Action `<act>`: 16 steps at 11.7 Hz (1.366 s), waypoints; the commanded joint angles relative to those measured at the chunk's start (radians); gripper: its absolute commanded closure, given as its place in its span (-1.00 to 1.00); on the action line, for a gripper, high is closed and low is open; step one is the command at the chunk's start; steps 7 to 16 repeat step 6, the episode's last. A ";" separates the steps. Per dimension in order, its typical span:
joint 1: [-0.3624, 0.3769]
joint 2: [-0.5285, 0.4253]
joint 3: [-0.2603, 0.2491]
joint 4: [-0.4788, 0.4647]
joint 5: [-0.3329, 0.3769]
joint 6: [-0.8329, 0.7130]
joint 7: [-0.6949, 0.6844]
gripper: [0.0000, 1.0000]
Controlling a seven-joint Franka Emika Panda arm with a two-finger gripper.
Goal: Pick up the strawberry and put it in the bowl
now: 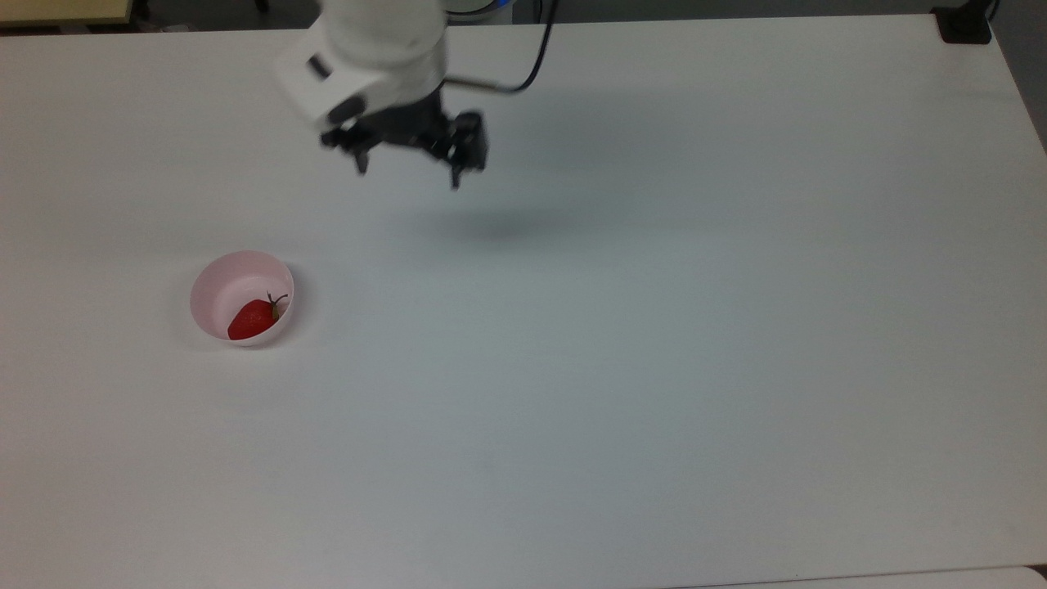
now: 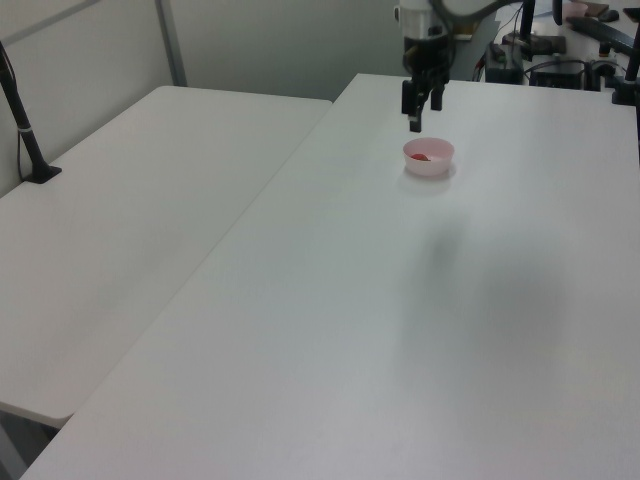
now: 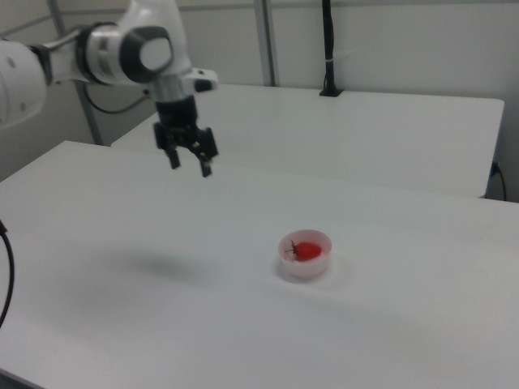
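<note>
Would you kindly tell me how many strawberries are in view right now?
1. The strawberry lies inside the pink bowl on the white table, toward the top view's left. None seems hidden.

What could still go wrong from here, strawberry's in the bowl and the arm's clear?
Little, likely. The strawberry lies against the bowl's wall rather than at its middle, and the bowl looks light, so a bump to the table might shift or tip it. The gripper hangs above the table with its fingers open and nothing in them; a low sweep back over the bowl could clip the rim.
</note>
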 commanded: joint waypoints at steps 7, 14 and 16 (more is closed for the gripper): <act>0.108 -0.243 -0.059 -0.162 -0.009 -0.126 0.000 -1.00; 0.108 -0.243 -0.059 -0.162 -0.009 -0.126 0.000 -1.00; 0.108 -0.243 -0.059 -0.162 -0.009 -0.126 0.000 -1.00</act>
